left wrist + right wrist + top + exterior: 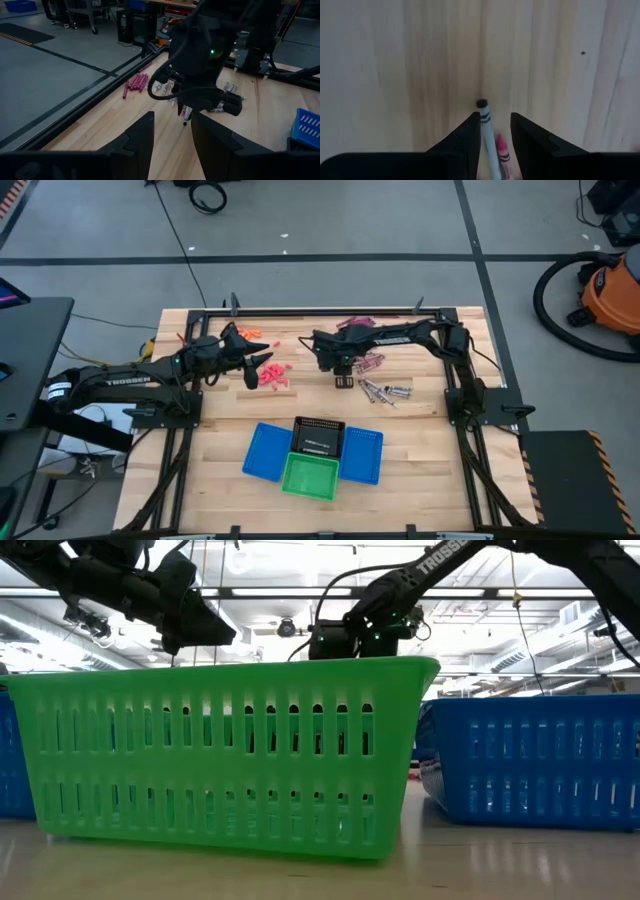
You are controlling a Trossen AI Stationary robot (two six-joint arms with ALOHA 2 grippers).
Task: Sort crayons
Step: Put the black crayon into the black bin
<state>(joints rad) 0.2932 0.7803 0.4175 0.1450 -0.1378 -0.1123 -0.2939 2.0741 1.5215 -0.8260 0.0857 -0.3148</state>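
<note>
Crayons lie in loose groups on the far half of the wooden table: reddish ones [277,376], maroon ones [355,325], silvery-grey ones [385,391] and a few orange ones [250,332]. My right gripper [343,380] hangs over the bare wood between the reddish and the grey group, pointing down and part open over two crayons. My left gripper [265,363] hovers by the reddish group, open, with nothing between its fingers [145,140]. It points toward my right gripper [187,107]. My right gripper reaches for a silvery-grey crayon [485,120] and a pink one [501,147] side by side below its two fingers, from above, pointing down. Both crayons lie on the table. The grey one's dark tip [481,103] lies just past the fingertips, on the table [185,114].
Several mesh baskets stand together at the near middle: two blue [266,451] [362,455], one black [319,437], one green [310,476]. The green basket [230,755] fills most of the low view. Dark frame rails [320,312] edge the table.
</note>
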